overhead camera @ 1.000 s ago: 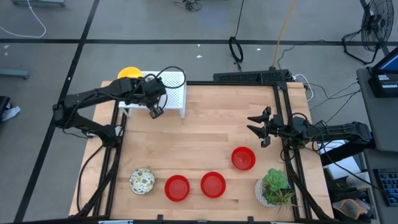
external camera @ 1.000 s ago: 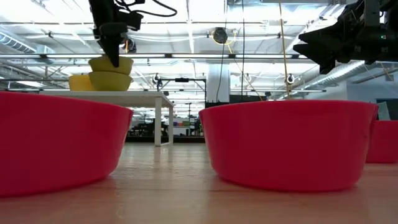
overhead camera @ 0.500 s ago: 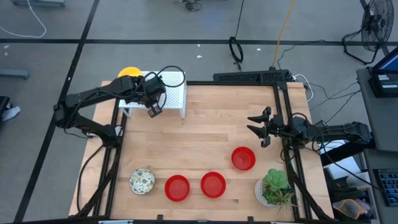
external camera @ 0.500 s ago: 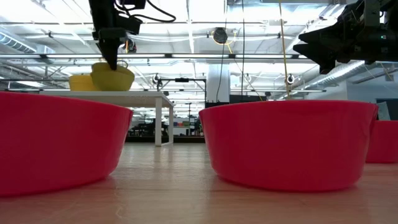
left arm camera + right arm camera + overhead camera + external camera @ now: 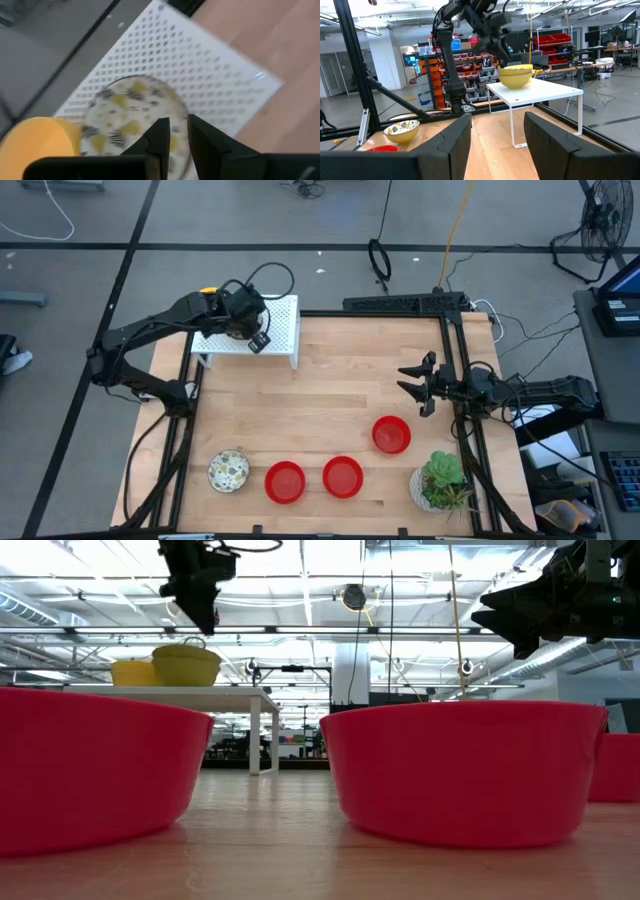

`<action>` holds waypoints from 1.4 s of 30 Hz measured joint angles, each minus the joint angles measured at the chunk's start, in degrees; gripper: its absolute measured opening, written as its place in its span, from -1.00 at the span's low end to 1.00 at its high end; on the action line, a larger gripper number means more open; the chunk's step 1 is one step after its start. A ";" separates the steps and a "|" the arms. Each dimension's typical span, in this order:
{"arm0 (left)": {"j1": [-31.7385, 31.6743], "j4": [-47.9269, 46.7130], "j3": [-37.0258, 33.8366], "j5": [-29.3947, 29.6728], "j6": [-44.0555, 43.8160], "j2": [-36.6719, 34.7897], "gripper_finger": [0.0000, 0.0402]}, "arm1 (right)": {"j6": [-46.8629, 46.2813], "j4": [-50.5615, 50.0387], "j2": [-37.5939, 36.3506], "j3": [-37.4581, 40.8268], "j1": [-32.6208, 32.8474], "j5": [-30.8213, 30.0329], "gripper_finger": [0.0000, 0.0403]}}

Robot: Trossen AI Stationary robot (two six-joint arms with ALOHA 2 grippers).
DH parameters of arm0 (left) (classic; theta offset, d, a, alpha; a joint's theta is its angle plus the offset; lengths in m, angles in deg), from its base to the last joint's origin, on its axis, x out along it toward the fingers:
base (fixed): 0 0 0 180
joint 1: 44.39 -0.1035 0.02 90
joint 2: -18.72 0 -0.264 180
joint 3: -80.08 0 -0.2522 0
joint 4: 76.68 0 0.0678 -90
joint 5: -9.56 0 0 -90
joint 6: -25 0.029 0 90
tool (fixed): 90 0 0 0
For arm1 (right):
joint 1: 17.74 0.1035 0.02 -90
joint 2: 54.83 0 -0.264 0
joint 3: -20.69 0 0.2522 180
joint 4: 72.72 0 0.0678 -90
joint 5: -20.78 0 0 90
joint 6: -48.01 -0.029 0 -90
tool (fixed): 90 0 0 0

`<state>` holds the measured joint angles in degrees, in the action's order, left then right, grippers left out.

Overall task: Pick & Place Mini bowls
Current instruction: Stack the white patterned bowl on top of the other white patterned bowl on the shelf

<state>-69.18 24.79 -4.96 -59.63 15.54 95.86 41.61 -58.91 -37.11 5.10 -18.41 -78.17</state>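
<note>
1. The left hand hangs above the white perforated shelf at the far left corner of the table; its fingers stand slightly parted and grasp nothing.
2. Directly beneath it, in the left wrist view, a speckled bowl sits on the shelf, clear of the fingertips, with a yellow bowl just beside it.
3. In the low view the same hand is raised above a stack of yellow bowls on the shelf top, apart from them.
4. The right hand waits over the right side of the table, its fingers partly open and empty.
5. A red bowl lies near the right hand, toward the near edge.
6. Two more red bowls sit side by side along the near edge, and another speckled bowl lies just left of them.
7. A potted plant stands at the near right corner.
</note>
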 joint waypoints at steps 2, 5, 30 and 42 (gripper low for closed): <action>0.67 0.07 1.95 -2.48 -2.64 0.00 -0.64 | 0.02 0.00 0.00 0.00 0.00 -0.01 -0.16; 2.53 1.88 3.82 -8.00 -4.71 -0.02 -0.64 | 0.00 0.00 0.00 0.00 0.00 0.00 -0.16; 44.56 5.12 -10.06 -30.84 -54.76 0.00 -0.64 | 0.01 0.00 0.00 0.00 0.00 0.00 -0.16; 58.92 23.79 -27.19 -25.25 -84.78 0.16 -0.64 | 0.02 0.00 0.00 0.00 0.00 0.00 -0.16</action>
<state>-10.26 48.57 -32.15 -84.88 -69.24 96.02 41.63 -58.91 -37.11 5.10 -18.41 -78.17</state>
